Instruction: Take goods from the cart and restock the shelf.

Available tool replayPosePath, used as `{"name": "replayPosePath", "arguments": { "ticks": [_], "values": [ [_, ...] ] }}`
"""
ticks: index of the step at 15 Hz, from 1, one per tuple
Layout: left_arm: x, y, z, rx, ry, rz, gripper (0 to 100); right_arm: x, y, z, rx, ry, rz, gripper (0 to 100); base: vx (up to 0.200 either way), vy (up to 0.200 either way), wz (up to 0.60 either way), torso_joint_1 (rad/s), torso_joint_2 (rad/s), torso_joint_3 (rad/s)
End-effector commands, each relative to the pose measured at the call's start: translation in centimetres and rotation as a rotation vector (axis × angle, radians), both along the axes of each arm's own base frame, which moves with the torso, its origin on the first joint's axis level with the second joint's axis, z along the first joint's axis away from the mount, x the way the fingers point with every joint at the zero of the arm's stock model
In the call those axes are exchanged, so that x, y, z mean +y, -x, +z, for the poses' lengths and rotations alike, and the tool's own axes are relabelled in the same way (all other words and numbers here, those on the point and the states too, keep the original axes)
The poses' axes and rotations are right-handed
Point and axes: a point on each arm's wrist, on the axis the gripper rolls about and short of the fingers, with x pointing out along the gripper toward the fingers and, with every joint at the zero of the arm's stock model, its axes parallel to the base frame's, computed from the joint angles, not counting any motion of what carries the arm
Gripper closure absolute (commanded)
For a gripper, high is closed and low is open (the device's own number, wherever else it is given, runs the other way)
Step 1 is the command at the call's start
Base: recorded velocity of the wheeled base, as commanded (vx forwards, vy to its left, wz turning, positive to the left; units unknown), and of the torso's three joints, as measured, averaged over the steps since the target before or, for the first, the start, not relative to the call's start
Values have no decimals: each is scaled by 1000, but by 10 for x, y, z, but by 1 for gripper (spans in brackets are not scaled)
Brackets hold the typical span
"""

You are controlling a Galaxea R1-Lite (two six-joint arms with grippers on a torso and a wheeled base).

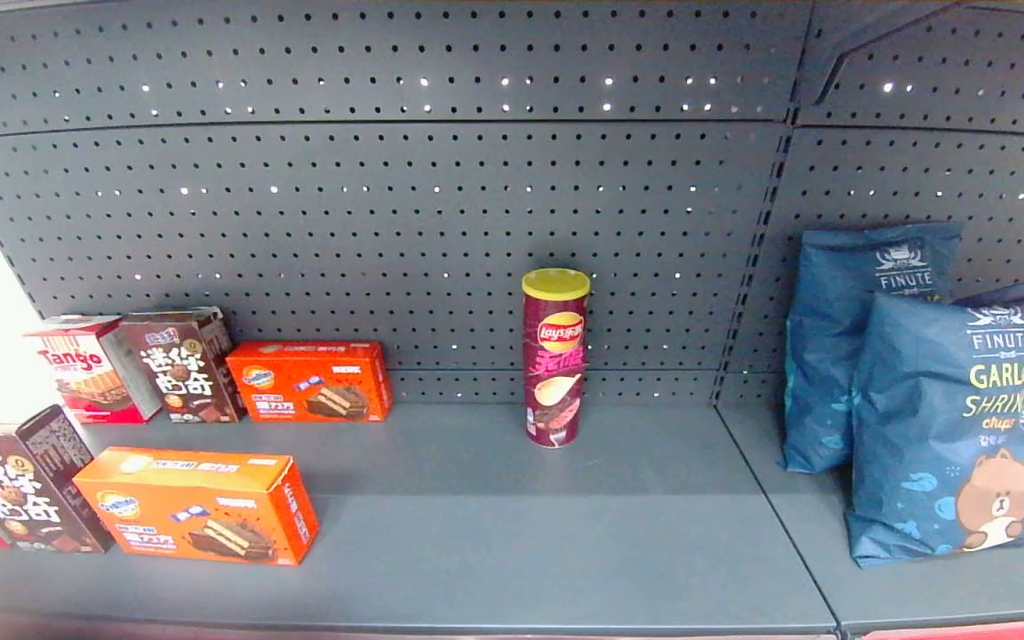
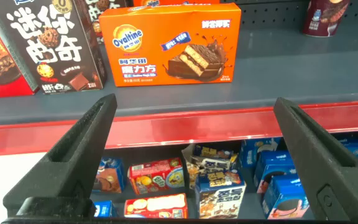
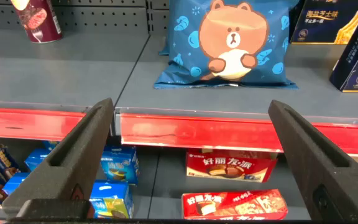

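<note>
A grey shelf (image 1: pixel 494 524) holds a purple chip can (image 1: pixel 555 357) with a yellow lid, standing upright near the back panel. Orange snack boxes (image 1: pixel 199 504) and dark cookie boxes (image 1: pixel 10 489) sit at its left end, and two blue chip bags (image 1: pixel 952 427) lean at the right. My left gripper (image 2: pixel 191 155) is open in front of the shelf's red edge (image 2: pixel 185 127), facing the front orange box (image 2: pixel 169 43). My right gripper (image 3: pixel 191 155) is open too, level with the red edge (image 3: pixel 197 130), below the bear-printed blue bag (image 3: pixel 225 40). Neither holds anything.
Below the red edge, a lower shelf holds small blue and red snack packs (image 2: pixel 222 186) and red biscuit boxes (image 3: pixel 232 168). Dark blue boxes (image 3: pixel 328 22) stand right of the bear bag. A perforated back panel (image 1: pixel 388 222) closes the shelf.
</note>
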Motion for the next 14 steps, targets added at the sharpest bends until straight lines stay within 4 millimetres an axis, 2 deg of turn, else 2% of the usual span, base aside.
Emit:
{"name": "replayPosePath", "arguments": {
  "ticks": [1,7,14],
  "values": [
    [0,0,0,0,0,0,0,0,0,0,-1,1,0,0,0,0,0,0,0,0],
    [0,0,0,0,-2,0,0,0,0,0,-1,2,2,0,0,0,0,0,0,0],
    [0,0,0,-2,-2,-1,0,0,0,0,-1,4,0,0,0,0,600,7,1,0]
  ]
}}
